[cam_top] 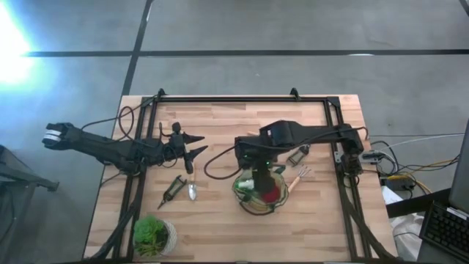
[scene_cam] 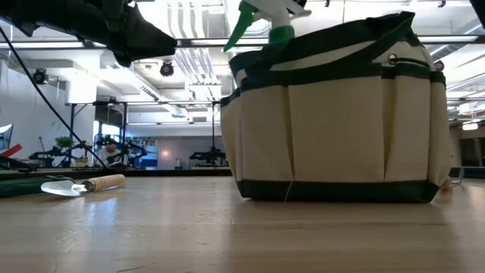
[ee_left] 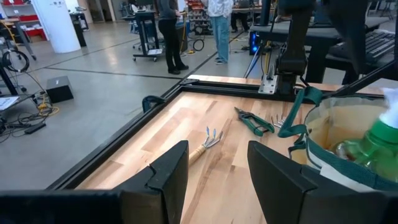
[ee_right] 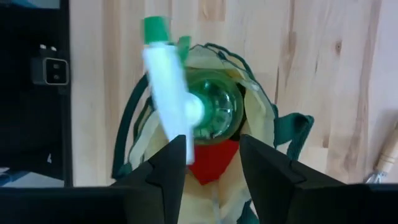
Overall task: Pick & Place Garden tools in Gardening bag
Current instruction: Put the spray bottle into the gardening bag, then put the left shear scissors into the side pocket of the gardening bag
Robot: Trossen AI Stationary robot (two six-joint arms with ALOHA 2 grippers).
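The gardening bag (cam_top: 258, 196) stands on the table near its middle, pale with dark green trim (scene_cam: 333, 114). A green spray bottle (ee_right: 214, 112) with a white nozzle (scene_cam: 265, 15) stands upright in it beside a red item (ee_right: 211, 163). My right gripper (ee_right: 211, 158) hangs open just above the bottle, pointing steeply down. My left gripper (ee_left: 214, 177) is open and level above the table's left part. On the table lie a trowel (cam_top: 192, 189), a dark tool (cam_top: 174, 189), pruners (ee_left: 254, 121) and wooden-handled rake forks (ee_left: 205, 144) (cam_top: 297, 178).
A leafy plant in a pale pot (cam_top: 152, 235) stands at the near left corner. A black frame (cam_top: 242, 99) runs along the table's far and side edges. People stand in the room beyond the table (ee_left: 168, 31). Bare wood lies in front of the bag (scene_cam: 242, 235).
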